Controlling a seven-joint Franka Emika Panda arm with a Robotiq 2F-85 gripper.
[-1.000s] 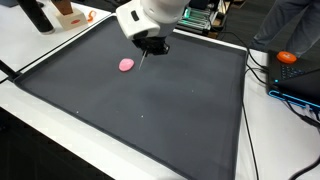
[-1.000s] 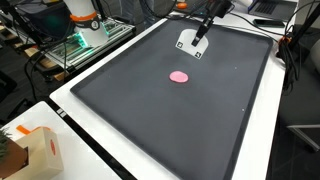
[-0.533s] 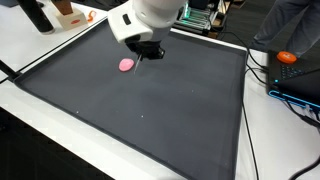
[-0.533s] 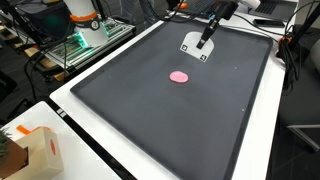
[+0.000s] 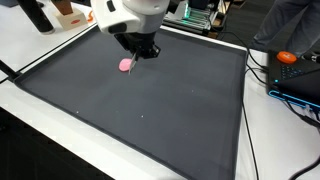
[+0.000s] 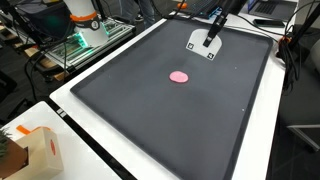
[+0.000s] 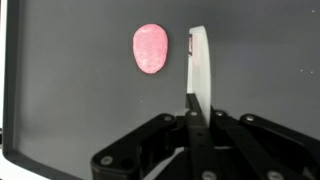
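A pink oval lump (image 5: 126, 65) lies on the black mat (image 5: 150, 120); it also shows in an exterior view (image 6: 180, 76) and in the wrist view (image 7: 150, 48). My gripper (image 7: 192, 105) is shut on a thin white flat piece (image 7: 199, 62), seen edge-on with a small red mark near its top. In an exterior view the white piece (image 6: 203, 43) hangs under the gripper (image 6: 210, 40) near the mat's far edge. In an exterior view the gripper (image 5: 143, 52) hovers just beside the pink lump, apart from it.
The mat lies on a white table (image 5: 40, 120). An orange object (image 5: 287, 57) and cables sit past the mat's edge. A cardboard box (image 6: 35, 150) stands at the table corner. Green-lit equipment (image 6: 85, 40) and a person's legs (image 5: 290, 25) are beyond the mat.
The gripper has moved along the mat's far side with the white piece still held, leftward in one exterior view and rightward in the other. The pink lump has not moved.
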